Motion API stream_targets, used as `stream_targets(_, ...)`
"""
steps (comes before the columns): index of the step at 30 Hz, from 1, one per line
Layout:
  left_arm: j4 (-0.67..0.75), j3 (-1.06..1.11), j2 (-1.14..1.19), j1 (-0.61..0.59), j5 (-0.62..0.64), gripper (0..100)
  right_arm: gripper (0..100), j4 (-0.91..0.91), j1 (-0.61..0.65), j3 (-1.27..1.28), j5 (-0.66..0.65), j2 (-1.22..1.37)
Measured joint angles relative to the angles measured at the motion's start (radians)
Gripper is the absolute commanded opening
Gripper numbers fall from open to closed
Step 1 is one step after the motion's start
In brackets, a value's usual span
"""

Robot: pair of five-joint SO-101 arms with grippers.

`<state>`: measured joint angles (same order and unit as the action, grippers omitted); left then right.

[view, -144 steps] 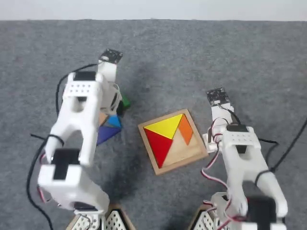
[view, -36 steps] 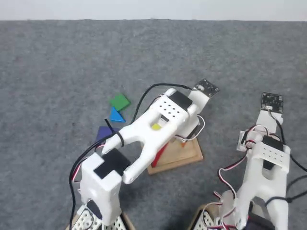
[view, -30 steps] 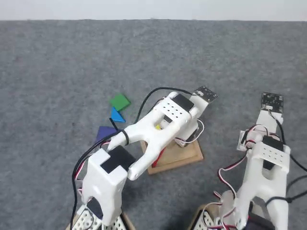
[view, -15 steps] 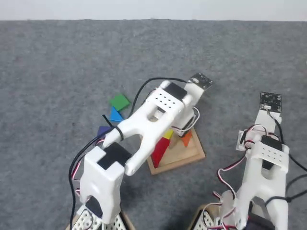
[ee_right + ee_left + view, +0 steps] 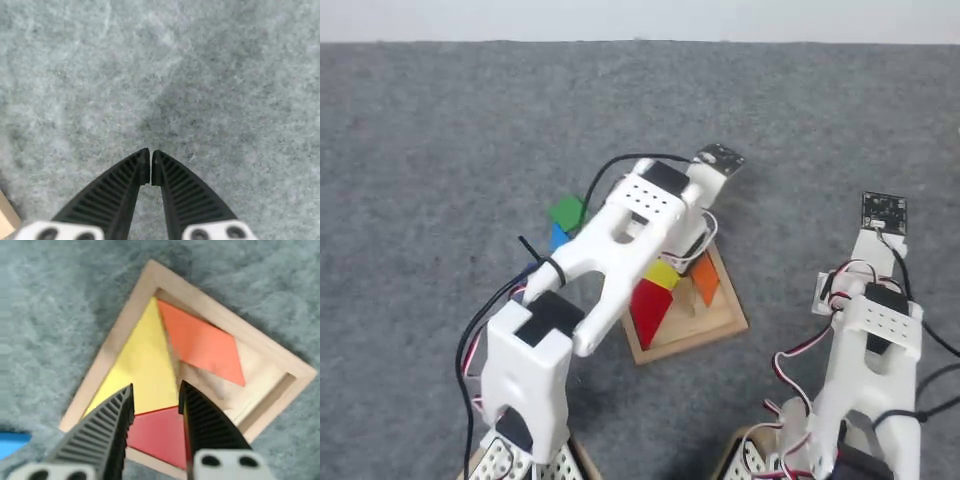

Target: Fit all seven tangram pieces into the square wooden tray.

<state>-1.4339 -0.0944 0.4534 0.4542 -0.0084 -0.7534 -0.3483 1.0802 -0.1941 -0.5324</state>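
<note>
Wooden tray [image 5: 720, 322] skewed, one corner toward the far side; left fingers [image 5: 112, 425] apart above it, right fingers [image 5: 125, 185] together, empty.

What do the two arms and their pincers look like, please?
The left arm and right arm are white shells with black motor blocks and dotted panels. A black cable loops along the left one; red, white and black wires run down the right. The left pincer and right pincer have black, ribbed, tapering fingers on white bases.
</note>
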Motion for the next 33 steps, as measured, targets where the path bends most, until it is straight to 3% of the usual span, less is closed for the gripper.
stream_targets(10,-0.021,0.035,-0.002,-0.002,-0.028,14,2.7,0.0,0.0,0.0,0.0,0.0)
stream_targets(19,-0.006,0.209,-0.089,0.178,-0.034,14,2.7,0.0,0.0,0.0,0.0,0.0)
stream_targets(33,0.043,0.107,0.02,0.115,-0.06,14,2.8,0.0,0.0,0.0,0.0,0.0)
